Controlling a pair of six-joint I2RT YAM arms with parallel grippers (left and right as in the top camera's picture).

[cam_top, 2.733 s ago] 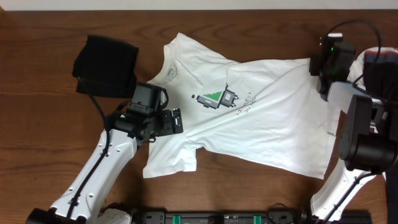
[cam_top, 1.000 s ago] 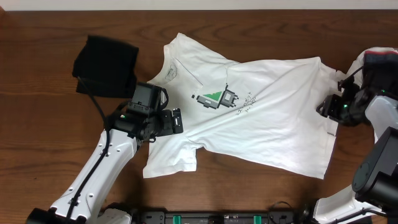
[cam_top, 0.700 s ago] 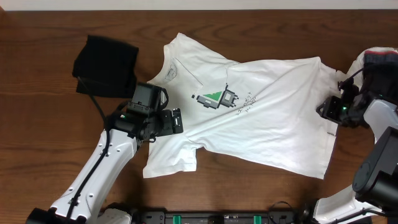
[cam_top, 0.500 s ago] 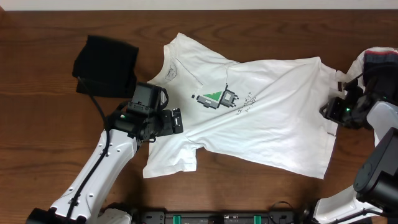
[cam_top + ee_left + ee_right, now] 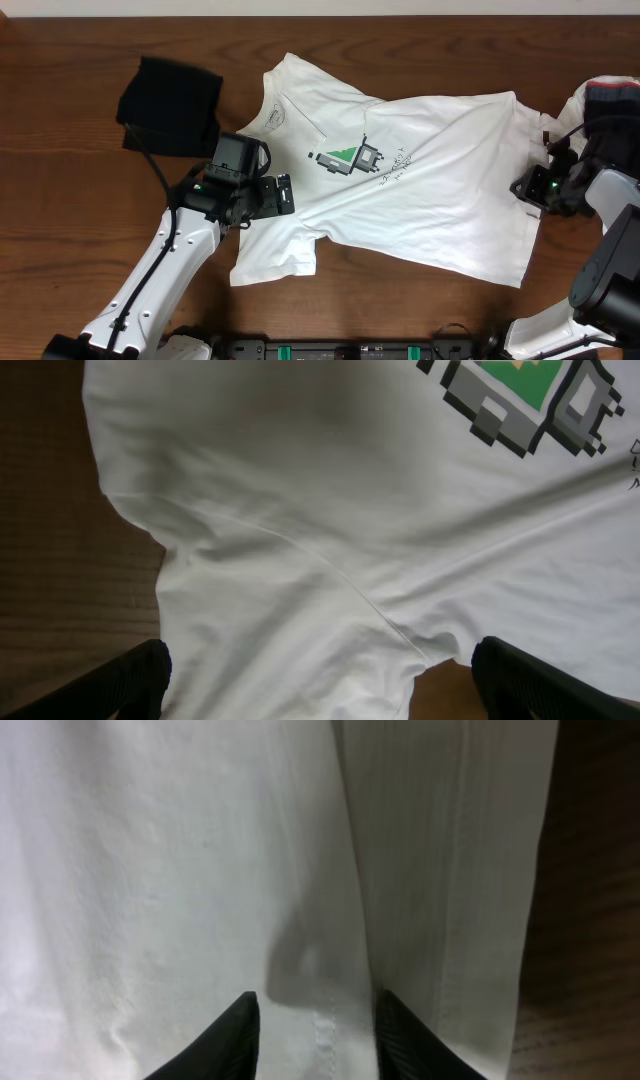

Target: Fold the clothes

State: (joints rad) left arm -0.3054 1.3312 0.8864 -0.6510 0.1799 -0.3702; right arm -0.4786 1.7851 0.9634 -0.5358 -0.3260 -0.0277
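The large white T-shirt (image 5: 430, 200) lies spread flat across the table, its green-and-black pixel print (image 5: 345, 157) facing up. My left gripper (image 5: 280, 195) hovers over the shirt where the near sleeve (image 5: 272, 262) joins the body. Its fingers (image 5: 130, 682) are wide open, with nothing between them but cloth below (image 5: 330, 560). My right gripper (image 5: 532, 190) sits at the shirt's hem on the right. Its black fingertips (image 5: 238, 1032) stand a narrow gap apart, straddling a stitched fold of the hem (image 5: 325, 1030).
A folded black garment (image 5: 170, 105) lies at the back left. A white-and-dark garment (image 5: 605, 100) is heaped at the right edge behind my right arm. Bare brown wood (image 5: 80, 220) surrounds the shirt, also showing beside the hem (image 5: 590, 870).
The right arm came down from the shirt's far right corner to the middle of the hem, and its jaws have narrowed over the fold. The left arm has not moved.
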